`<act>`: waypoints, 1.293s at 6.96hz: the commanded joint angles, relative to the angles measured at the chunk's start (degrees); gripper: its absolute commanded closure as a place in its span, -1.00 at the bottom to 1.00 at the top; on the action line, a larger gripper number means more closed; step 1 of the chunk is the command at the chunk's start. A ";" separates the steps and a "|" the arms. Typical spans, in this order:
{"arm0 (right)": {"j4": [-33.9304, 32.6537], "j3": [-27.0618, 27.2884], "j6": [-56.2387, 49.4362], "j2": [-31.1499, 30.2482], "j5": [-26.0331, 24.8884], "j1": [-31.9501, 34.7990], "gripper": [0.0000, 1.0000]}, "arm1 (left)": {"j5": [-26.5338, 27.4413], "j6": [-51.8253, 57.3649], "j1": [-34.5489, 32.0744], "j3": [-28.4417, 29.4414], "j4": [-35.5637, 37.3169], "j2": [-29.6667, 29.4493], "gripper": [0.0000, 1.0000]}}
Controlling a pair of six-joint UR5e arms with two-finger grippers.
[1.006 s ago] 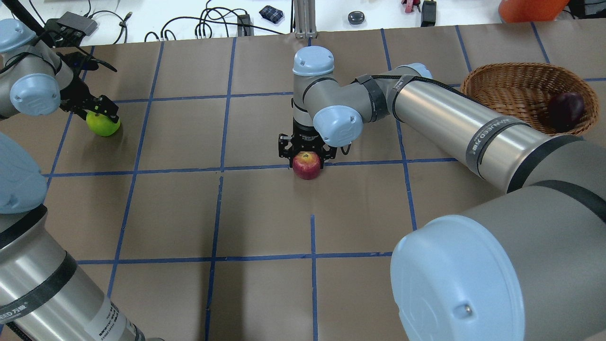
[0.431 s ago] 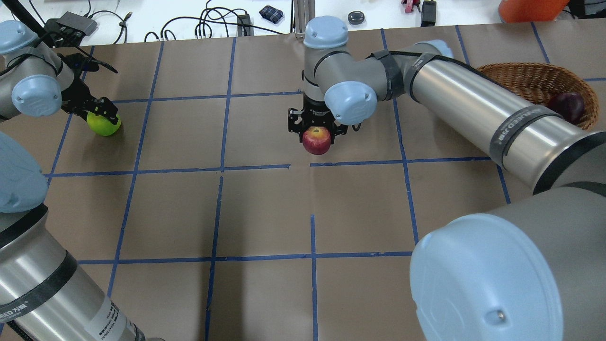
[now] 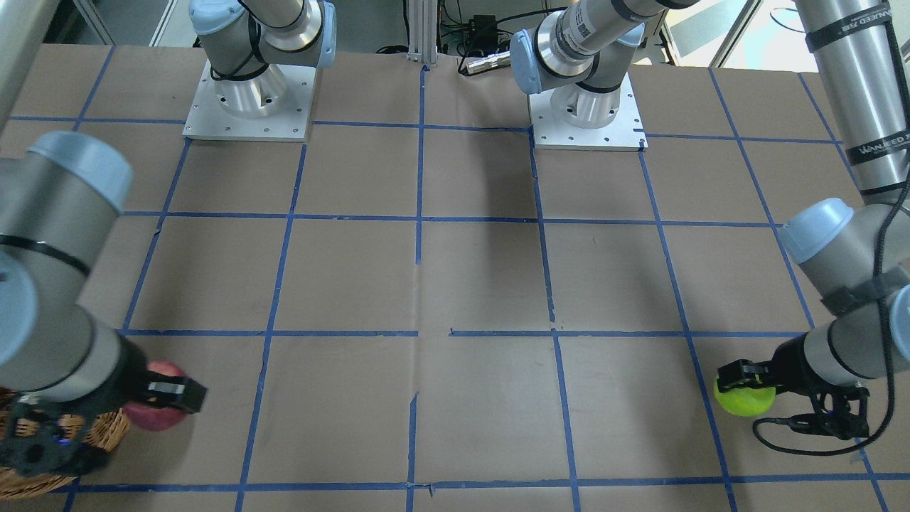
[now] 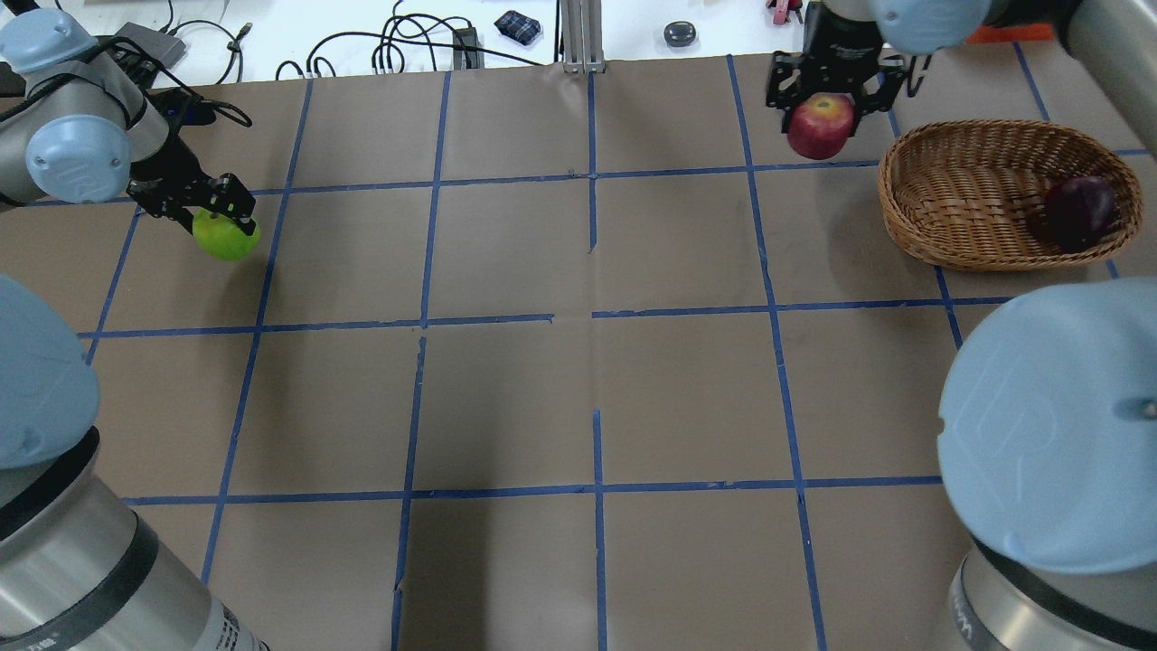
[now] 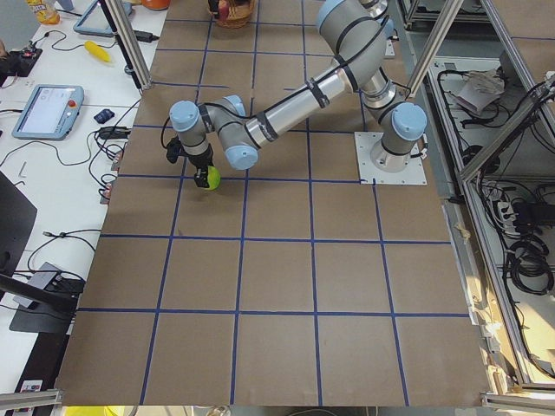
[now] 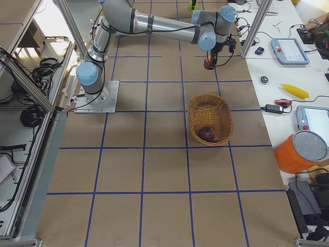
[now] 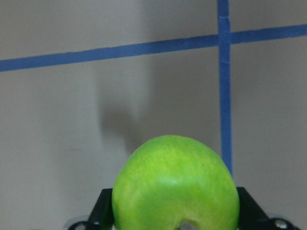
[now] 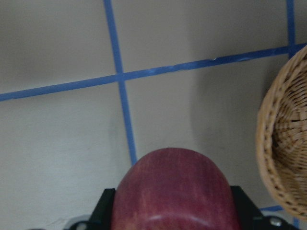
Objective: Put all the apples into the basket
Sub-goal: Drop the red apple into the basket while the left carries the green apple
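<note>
Overhead, the red apple [image 4: 821, 134] is clasped by the right gripper [image 4: 823, 110] at the basket's [image 4: 940, 233] ten o'clock. The green apple [image 4: 227, 240] is clamped by the left gripper [image 4: 222, 220] at the table's [image 4: 506, 407] ten o'clock. The maroon apple [image 4: 1079, 210] is cradled in the basket.

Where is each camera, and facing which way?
Front-facing: across the table, facing the robot's bases.
Overhead: behind the robot, left arm at left.
Exterior left: table's end, that arm nearest.
Exterior right: opposite end, right arm nearest.
Left wrist: down onto the green apple.
Right wrist: down onto the red apple; basket shared with overhead.
</note>
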 commanded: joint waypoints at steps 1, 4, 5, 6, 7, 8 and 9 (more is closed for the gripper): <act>-0.52 -0.47 -14.94 3.26 -1.45 -11.15 1.00 | -0.29 -17.45 -7.31 -8.18 -0.52 6.43 0.39; -3.77 -0.21 -23.76 8.62 -2.52 -18.12 0.94 | -1.94 -52.26 -31.10 -9.28 1.23 7.79 0.39; -2.90 -0.21 -23.17 9.25 -2.51 -18.14 0.80 | -3.00 -57.15 -37.53 -9.62 6.20 6.38 0.37; -2.28 0.31 -23.08 9.25 -2.60 -18.14 0.65 | -4.23 -59.11 -40.99 -9.28 6.86 4.80 0.37; -0.71 0.84 -23.25 9.43 -2.60 -18.14 0.34 | -6.50 -59.48 -42.93 -9.71 8.69 3.13 0.35; -0.52 1.28 -23.52 9.34 -2.86 -18.23 -0.71 | -6.44 -59.39 -43.30 -9.63 10.10 1.99 -0.22; -0.34 1.28 -23.61 9.17 -2.87 -18.23 -1.00 | -5.92 -59.22 -43.31 -9.19 10.12 1.28 -0.95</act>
